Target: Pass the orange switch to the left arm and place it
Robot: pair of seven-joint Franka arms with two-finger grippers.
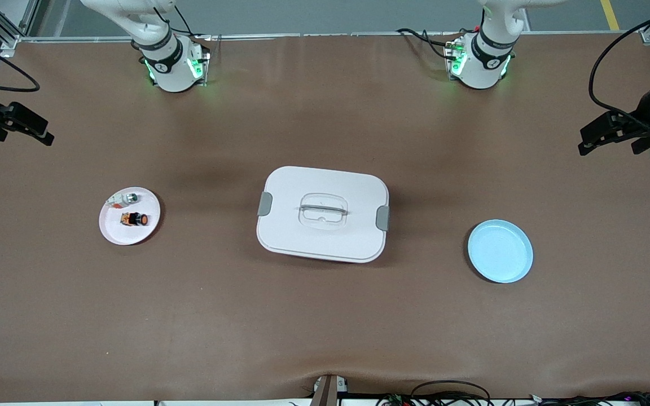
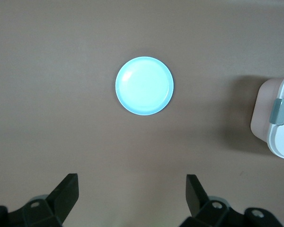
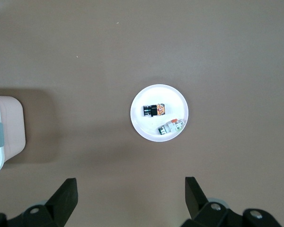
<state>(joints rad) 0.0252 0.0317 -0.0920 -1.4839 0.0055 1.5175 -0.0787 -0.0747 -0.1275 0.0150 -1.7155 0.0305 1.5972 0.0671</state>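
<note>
The orange switch [image 1: 135,219] lies on its side on a white plate [image 1: 119,232] toward the right arm's end of the table; it also shows in the right wrist view [image 3: 154,110]. The white box [image 1: 323,213] stands at the table's middle, lid on. My right gripper [image 1: 20,127] hangs open and empty high over the table's edge at its own end, its view [image 3: 131,194] looking down on the plate [image 3: 144,126]. My left gripper [image 1: 613,132] hangs open and empty high at its own end [image 2: 132,191].
A small silver-and-white part [image 1: 123,198] lies on the same white plate, farther from the front camera than the switch. An empty light-blue plate [image 1: 500,251] sits toward the left arm's end. The box's corners show in both wrist views [image 2: 279,116] [image 3: 4,135].
</note>
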